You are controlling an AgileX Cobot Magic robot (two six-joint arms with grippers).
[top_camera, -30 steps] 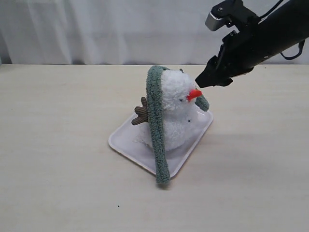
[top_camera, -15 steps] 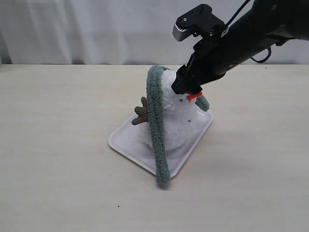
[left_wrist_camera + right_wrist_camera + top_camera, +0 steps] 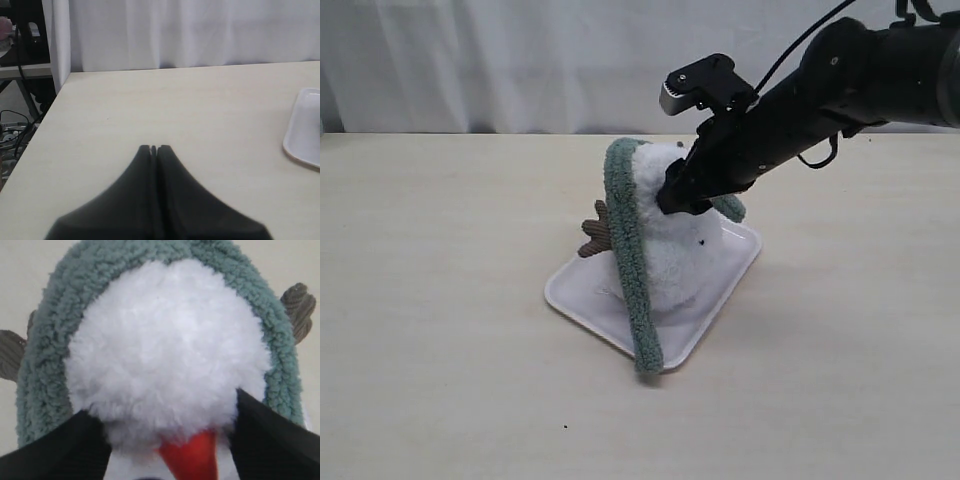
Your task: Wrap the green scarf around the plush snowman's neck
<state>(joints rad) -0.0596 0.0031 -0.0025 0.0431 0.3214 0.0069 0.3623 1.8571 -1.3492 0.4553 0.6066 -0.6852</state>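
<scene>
Progress: early. green scarf (image 3: 628,265) is only draped over the top of the plush snowman (image 3: 672,268), not around the snowman's neck. Long end hangs down his near-left side, over the white tray (image 3: 570,298) rim, with the tip on the table (image 3: 440,350). Short end pokes out on the right behind the arm. Still to do: bring the scarf down to the neck, then cross or wrap the ends.

right gripper (image 3: 680,197) is at his face, jaws spread wide.

Right wrist view adds what the exterior hides: one jaw each side of the head, fur touching both, carrot nose (image 3: 187,455) between them. Can't tell if it's squeezing.

The neck is masked by the gripper in the exterior view.

Left wrist view only: left gripper (image 3: 153,148) fingers pressed together, empty, over bare table left of the tray.
</scene>
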